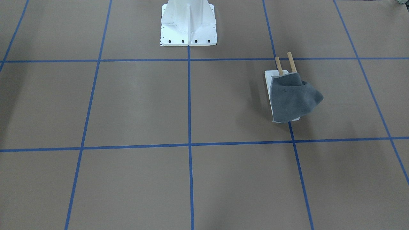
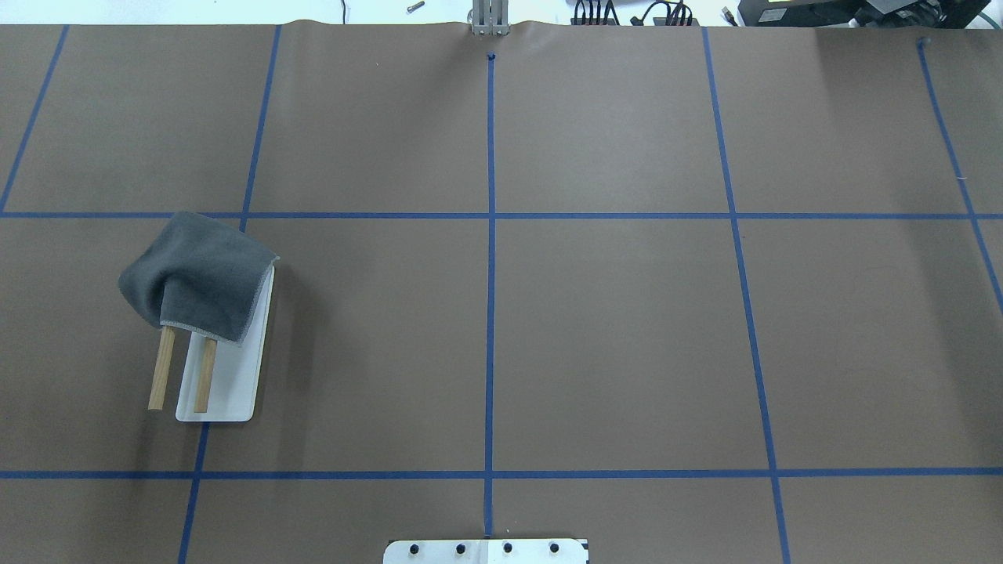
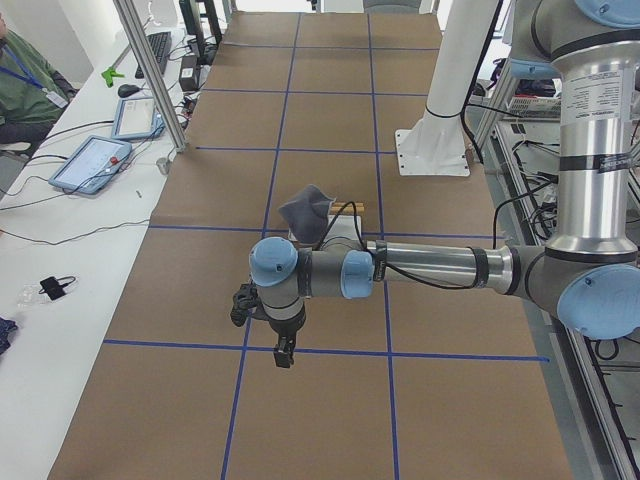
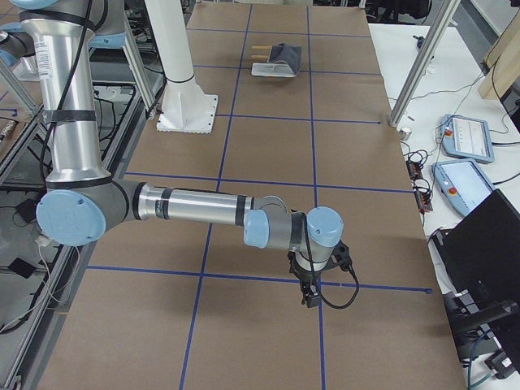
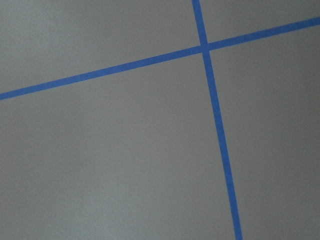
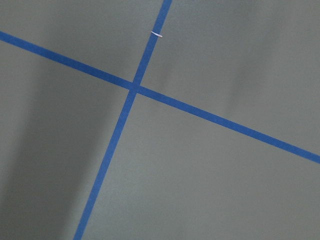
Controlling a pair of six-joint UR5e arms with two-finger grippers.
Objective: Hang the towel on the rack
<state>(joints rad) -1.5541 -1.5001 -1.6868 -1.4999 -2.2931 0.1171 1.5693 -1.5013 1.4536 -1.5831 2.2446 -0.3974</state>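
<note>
The dark grey towel (image 2: 196,274) hangs bunched over the far end of the rack's two wooden dowels (image 2: 162,368) and hides the bracket. The rack's white base (image 2: 227,384) stands on the table's left side. Towel (image 1: 292,99) and dowels (image 1: 290,62) also show in the front-facing view. My left gripper (image 3: 284,355) shows only in the exterior left view, hanging above the table well short of the towel (image 3: 305,208). My right gripper (image 4: 309,296) shows only in the exterior right view, far from the towel (image 4: 284,55). I cannot tell whether either is open or shut. Both wrist views show only brown paper and blue tape.
The large white bolted pedestal (image 1: 188,25) stands at the robot's side of the table. Blue tape lines grid the brown paper. Tablets (image 3: 95,160) and cables lie on the white bench beyond the far edge, where a person (image 3: 20,85) sits. Aluminium posts (image 4: 422,57) stand at that edge.
</note>
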